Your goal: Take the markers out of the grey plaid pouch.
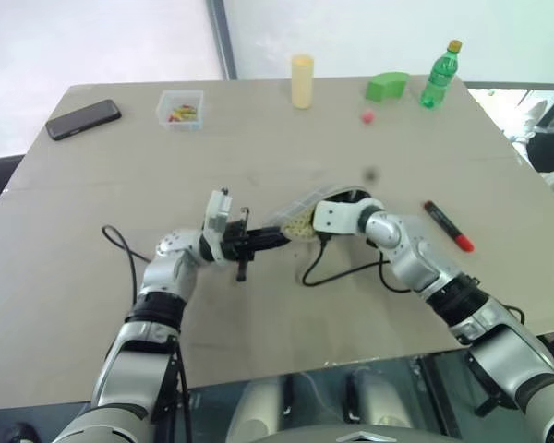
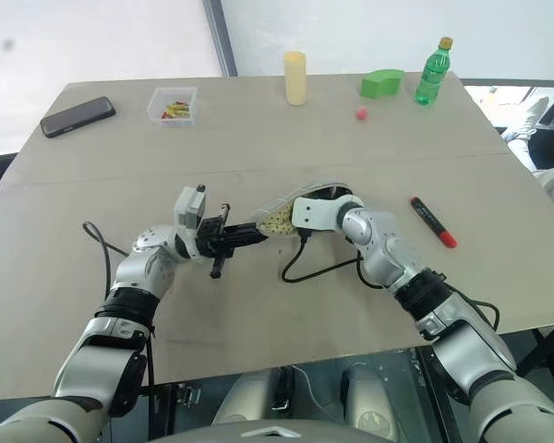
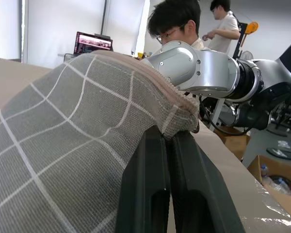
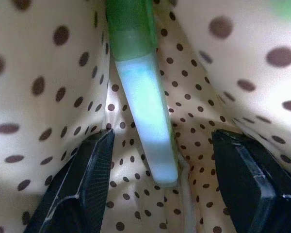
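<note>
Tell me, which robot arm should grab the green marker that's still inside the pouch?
The right. Its open claw is inside the grey plaid fabric pouch, black fingers either side of the slim green marker. The left claw is shut on the pouch's edge, holding it up.

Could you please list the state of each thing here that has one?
Grey plaid pouch: open, edge pinched, lifted off the table.
Green marker: inside the pouch, not gripped.
Red marker: out, lying on the table.
Left gripper: jaws shut on the pouch edge.
Right gripper: inside the pouch, jaws open either side of the green marker.
Green bottle: upright, capped.
</note>
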`<action>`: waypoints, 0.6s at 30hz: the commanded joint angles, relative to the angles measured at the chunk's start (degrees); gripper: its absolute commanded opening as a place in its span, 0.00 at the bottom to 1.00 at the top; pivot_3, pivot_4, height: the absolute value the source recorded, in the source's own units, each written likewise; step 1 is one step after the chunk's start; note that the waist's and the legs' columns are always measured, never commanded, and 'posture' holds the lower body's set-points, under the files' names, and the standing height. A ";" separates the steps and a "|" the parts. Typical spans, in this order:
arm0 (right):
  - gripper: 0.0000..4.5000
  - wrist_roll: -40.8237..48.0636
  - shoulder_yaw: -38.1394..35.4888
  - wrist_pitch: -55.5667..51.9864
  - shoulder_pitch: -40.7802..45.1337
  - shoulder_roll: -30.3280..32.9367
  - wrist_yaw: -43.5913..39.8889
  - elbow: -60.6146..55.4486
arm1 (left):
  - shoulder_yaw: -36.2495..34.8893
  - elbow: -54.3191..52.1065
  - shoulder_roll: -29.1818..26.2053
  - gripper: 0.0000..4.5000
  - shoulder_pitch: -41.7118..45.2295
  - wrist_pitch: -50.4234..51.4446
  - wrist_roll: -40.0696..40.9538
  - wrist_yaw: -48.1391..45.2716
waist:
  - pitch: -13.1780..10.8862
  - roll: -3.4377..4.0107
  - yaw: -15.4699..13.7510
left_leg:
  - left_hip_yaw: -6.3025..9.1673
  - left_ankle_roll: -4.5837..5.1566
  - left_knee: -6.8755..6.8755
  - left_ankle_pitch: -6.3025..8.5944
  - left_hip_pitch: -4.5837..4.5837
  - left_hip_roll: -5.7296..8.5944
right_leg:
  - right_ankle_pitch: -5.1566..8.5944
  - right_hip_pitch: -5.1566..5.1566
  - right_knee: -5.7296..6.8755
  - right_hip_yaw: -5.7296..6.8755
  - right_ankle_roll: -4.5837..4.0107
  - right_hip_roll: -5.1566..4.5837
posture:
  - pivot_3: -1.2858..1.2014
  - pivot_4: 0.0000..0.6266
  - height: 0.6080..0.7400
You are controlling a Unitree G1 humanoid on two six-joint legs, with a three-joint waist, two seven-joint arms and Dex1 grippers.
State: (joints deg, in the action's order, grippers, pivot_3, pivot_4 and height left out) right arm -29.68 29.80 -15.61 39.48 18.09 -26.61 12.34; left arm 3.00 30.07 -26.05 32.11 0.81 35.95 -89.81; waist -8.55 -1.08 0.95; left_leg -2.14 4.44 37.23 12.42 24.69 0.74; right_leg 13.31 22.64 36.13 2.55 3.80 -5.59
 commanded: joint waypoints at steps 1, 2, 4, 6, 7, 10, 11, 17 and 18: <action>0.72 1.07 -3.65 -0.25 -0.62 0.58 1.51 1.92 | 0.85 -2.85 -0.49 0.00 -0.51 -0.99 2.17 -2.69 | 0.00 0.00 0.00 | 0.00 0.00 0.00 0.00 0.00 0.00 | 0.00 0.01 0.01 0.01 0.00 0.00 | 0.52 0.24 0.97; 0.72 0.83 -3.47 0.02 -0.58 0.71 1.75 2.03 | 0.94 -2.75 -0.51 0.00 -0.49 -1.12 2.15 -2.69 | 0.00 0.00 0.00 | 0.00 0.00 0.00 0.00 0.00 0.01 | 0.00 0.01 0.01 0.01 0.00 0.01 | 0.52 0.24 0.97; 0.72 0.28 -2.83 1.04 -0.48 1.09 2.04 2.54 | 1.13 -2.64 -0.55 0.00 -0.45 -1.42 2.09 -2.69 | 0.00 0.00 0.00 | 0.00 0.00 0.00 0.00 0.00 0.02 | 0.00 0.01 0.00 0.01 0.00 0.01 | 0.52 0.24 0.97; 0.72 -0.38 -2.51 2.50 -0.28 1.07 3.54 3.62 | 1.28 -2.71 -0.51 0.00 -0.45 -1.59 2.13 -2.69 | 0.00 0.00 0.01 | 0.00 0.00 0.00 0.00 0.00 0.02 | 0.00 0.01 0.00 0.01 0.00 0.01 | 0.52 0.24 0.97; 0.72 -0.61 -2.34 3.08 -0.09 1.00 3.99 4.30 | 1.35 -2.82 -0.48 0.00 -0.49 -1.61 2.19 -2.69 | 0.00 0.00 0.00 | 0.00 0.00 0.00 0.00 -0.01 0.02 | 0.00 0.01 0.01 0.01 0.00 0.01 | 0.52 0.24 0.97; 0.72 -1.12 -1.69 5.19 0.44 0.60 5.37 7.07 | 1.54 -3.52 -0.24 0.00 -0.85 -1.65 2.33 -2.69 | 0.00 0.00 0.01 | 0.00 0.00 0.00 0.00 -0.01 0.02 | 0.00 0.01 0.02 0.01 0.00 0.02 | 0.52 0.24 0.97; 0.72 -1.20 -1.60 5.77 0.61 0.31 5.99 8.21 | 1.56 -3.88 -0.11 0.00 -1.03 -1.65 2.35 -2.69 | 0.00 0.00 0.01 | -0.01 0.00 0.00 0.00 -0.01 0.02 | 0.00 0.01 0.02 0.00 0.00 0.02 | 0.52 0.24 0.97; 0.84 0.24 -2.51 7.02 0.90 -0.75 5.88 10.62 | 0.97 -5.97 0.19 0.00 -2.35 -1.58 2.37 -2.69 | 0.01 -0.01 0.23 | -0.05 -0.01 0.01 -0.01 -0.07 0.00 | 0.00 0.00 0.08 -0.05 0.00 0.04 | 0.52 0.24 0.97; 0.92 -0.13 -2.38 7.27 0.99 -0.61 6.22 10.75 | 0.83 -6.16 0.10 0.00 -2.64 -1.63 2.31 -2.69 | 0.01 -0.01 0.26 | -0.05 -0.01 0.00 -0.01 -0.09 -0.02 | 0.00 0.00 0.09 -0.05 0.00 0.05 | 0.52 0.24 0.97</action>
State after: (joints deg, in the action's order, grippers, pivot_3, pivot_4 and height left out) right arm -29.10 29.52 -6.53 40.56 16.61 -21.44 19.14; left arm 3.30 28.47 -26.03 30.42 -0.06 36.23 -89.52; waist -8.54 -1.09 1.21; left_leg -2.18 4.43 37.23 12.42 24.60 0.72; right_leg 13.32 22.64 36.23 2.49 3.80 -5.53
